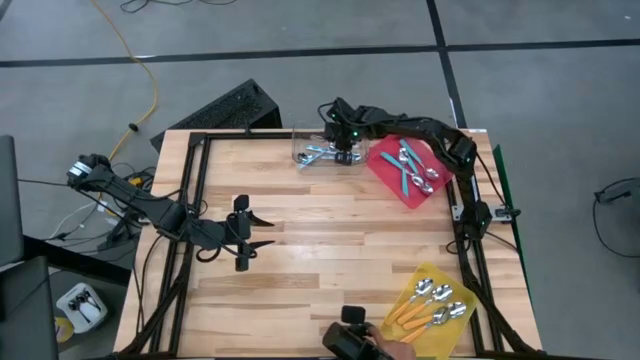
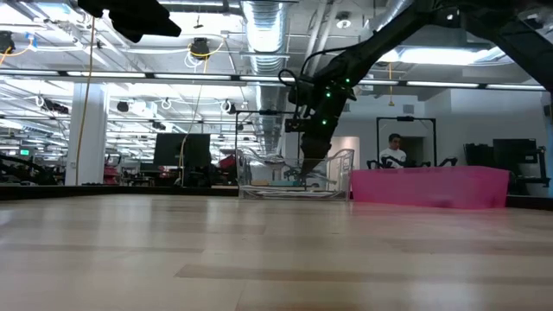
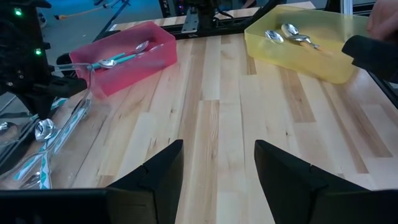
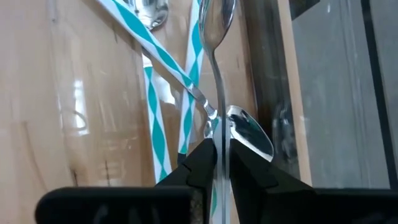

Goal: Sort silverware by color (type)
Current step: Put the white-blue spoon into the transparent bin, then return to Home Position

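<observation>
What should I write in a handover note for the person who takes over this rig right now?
Right gripper: down in the clear tray at the table's far edge, fingers around a thin spoon handle; whether gripping or letting go, I cannot tell.
Left gripper: open, empty, waiting over the table's left middle.
Done: teal spoons in the red tray; orange spoons in the yellow tray; striped spoons in the clear tray.
Left: no loose spoons on the table; check the right gripper's spoon.
</observation>
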Robot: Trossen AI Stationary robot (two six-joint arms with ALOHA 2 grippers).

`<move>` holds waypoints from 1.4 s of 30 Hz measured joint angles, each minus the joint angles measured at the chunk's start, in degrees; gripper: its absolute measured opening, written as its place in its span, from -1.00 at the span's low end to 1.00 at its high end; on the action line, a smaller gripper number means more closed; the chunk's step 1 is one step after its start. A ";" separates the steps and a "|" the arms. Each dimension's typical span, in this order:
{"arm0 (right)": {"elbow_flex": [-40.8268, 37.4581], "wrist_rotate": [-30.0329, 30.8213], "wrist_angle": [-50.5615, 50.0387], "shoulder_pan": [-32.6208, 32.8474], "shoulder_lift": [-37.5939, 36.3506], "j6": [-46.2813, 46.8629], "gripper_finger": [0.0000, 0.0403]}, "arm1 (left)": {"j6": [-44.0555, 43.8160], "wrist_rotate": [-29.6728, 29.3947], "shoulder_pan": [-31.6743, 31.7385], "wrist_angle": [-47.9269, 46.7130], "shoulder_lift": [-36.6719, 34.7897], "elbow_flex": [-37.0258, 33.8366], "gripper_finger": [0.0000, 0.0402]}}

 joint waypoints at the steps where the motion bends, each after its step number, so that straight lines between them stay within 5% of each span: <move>1: 0.00 0.00 0.03 -0.04 0.00 0.01 -0.65 | 0.00 0.00 -0.01 -0.01 0.00 0.00 -0.10; 16: 0.00 -1.13 -0.80 -0.02 0.00 -0.65 -0.21 | 0.47 -0.28 0.00 0.00 0.00 0.00 -0.10; 27: 0.02 -0.88 -1.09 0.35 -2.58 -1.77 -0.18 | 0.72 -0.48 0.00 0.00 0.00 0.00 -0.10; 35: 0.02 -0.92 -3.51 2.28 -12.73 -1.17 -0.18 | 1.67 -0.47 0.00 0.07 0.00 0.00 -0.10; 42: 0.03 -1.05 -6.33 6.99 -26.87 8.85 -0.18 | 1.68 -1.16 0.00 4.88 0.02 -0.04 -0.10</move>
